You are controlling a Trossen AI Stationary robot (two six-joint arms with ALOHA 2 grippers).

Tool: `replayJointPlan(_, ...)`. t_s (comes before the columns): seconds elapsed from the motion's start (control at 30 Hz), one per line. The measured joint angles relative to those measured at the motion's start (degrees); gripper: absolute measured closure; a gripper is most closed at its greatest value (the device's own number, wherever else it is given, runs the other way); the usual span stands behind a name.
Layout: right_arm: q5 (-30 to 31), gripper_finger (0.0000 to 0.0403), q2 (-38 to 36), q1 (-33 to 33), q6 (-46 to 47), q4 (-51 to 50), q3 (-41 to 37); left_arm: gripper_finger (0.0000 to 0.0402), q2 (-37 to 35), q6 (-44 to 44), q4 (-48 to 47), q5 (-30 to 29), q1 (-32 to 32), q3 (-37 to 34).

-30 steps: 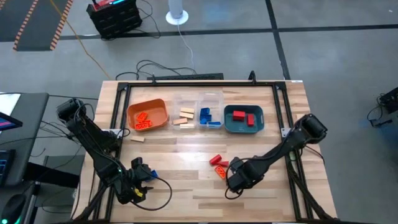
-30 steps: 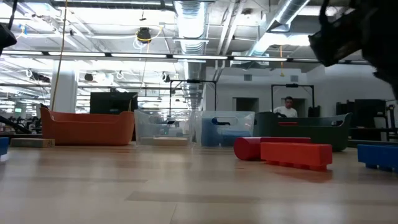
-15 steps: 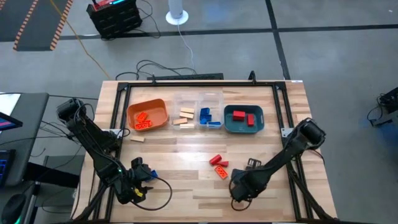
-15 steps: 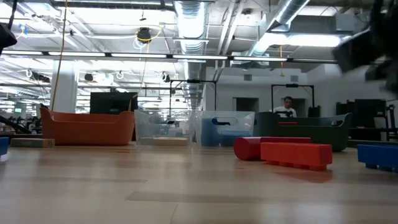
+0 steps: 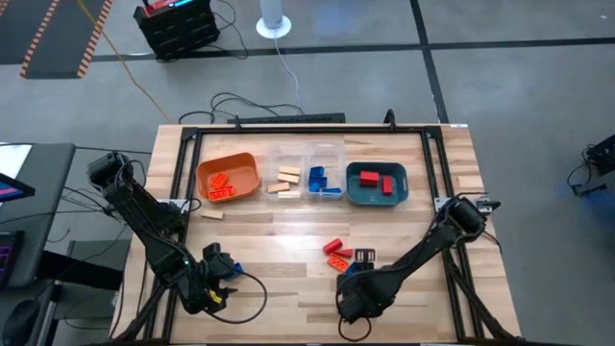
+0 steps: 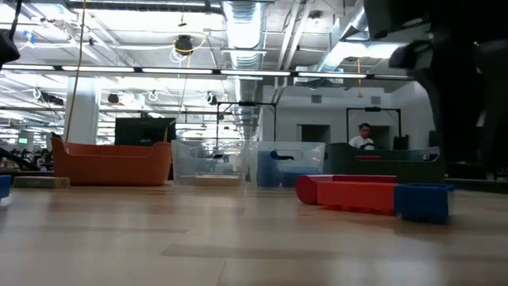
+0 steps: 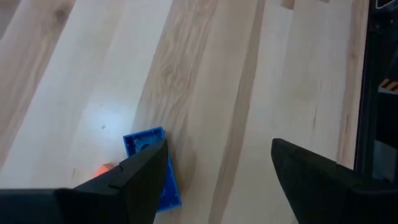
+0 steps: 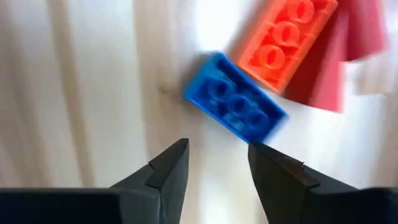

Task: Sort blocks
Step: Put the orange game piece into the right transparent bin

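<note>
The small blue studded plastic brick (image 8: 236,104) lies loose on the wooden desk (image 5: 288,240), touching an orange studded brick (image 8: 284,42) that sits beside two red bricks (image 5: 332,247) near the desk's middle. The right gripper (image 8: 214,163) hovers just short of it, jaws partly open and holding nothing. The step in hand appears to be picking this blue brick. The next move likely calls for turning the jaws to span its narrow sides and lowering without nudging the orange neighbour.

Another blue brick (image 7: 149,167) lies beside the left gripper (image 7: 214,168), whose jaws stand wide and empty. One tan brick (image 5: 212,214) lies loose near the orange plastic tray (image 5: 229,176).

Sorted so far (small ones may hide): about two orange, three or four tan, two blue and two red bricks in four trays.
</note>
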Motion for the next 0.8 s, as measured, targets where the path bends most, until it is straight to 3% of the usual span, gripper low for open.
replayJointPlan(0.1,0.06,0.0207,-0.3,-0.2,-0.77,-2.81,1.98,0.012,-0.01,-0.16,-0.02,0.21,-0.04,0.02)
replayJointPlan(0.33,-1.47,0.0167,-0.58,-0.72,-18.49,4.51,2.17,0.012,-0.01,-0.02,-0.02,0.92,0.81,0.02)
replayJointPlan(0.57,-2.04,0.0107,-0.17,-4.77,-20.75,1.28,2.14,0.012,-0.01,-0.05,-0.07,1.26,0.81,0.02)
replayJointPlan(0.8,-4.75,0.0096,0.1,-6.19,-24.08,2.06,-0.13,0.012,-0.01,-0.17,-0.2,1.24,0.79,0.02)
